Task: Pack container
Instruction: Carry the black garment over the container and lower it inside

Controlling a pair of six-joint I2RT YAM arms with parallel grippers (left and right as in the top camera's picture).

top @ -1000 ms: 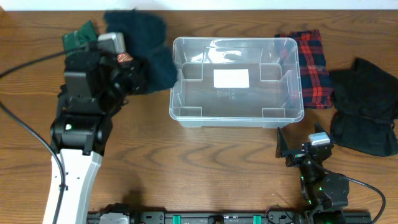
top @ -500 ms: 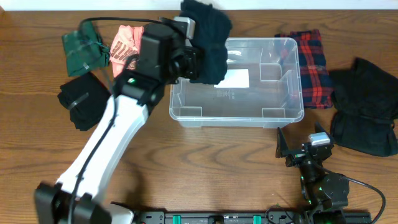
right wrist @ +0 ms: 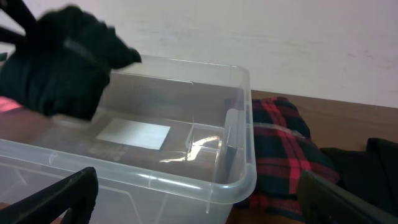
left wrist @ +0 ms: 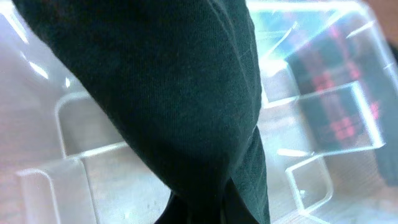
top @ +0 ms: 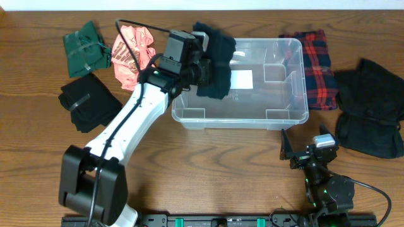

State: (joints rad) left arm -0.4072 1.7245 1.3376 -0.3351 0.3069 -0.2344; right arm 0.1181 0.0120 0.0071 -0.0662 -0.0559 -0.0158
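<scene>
At the counter's (top: 208, 170) near edge, the right tool (top: 304, 144) is held spread and empty. Beyond it, the container (top: 252, 120) is set lengthwise left to right. Over its far-left end, a dark garment (top: 216, 66) is pinched by the left tool (top: 201, 64), with open bin floor directly beneath.

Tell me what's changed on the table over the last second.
The left gripper, shut on the dark garment, swung it from left of the container to over its left end. The container, plaid cloth and open right gripper stayed put.
</scene>
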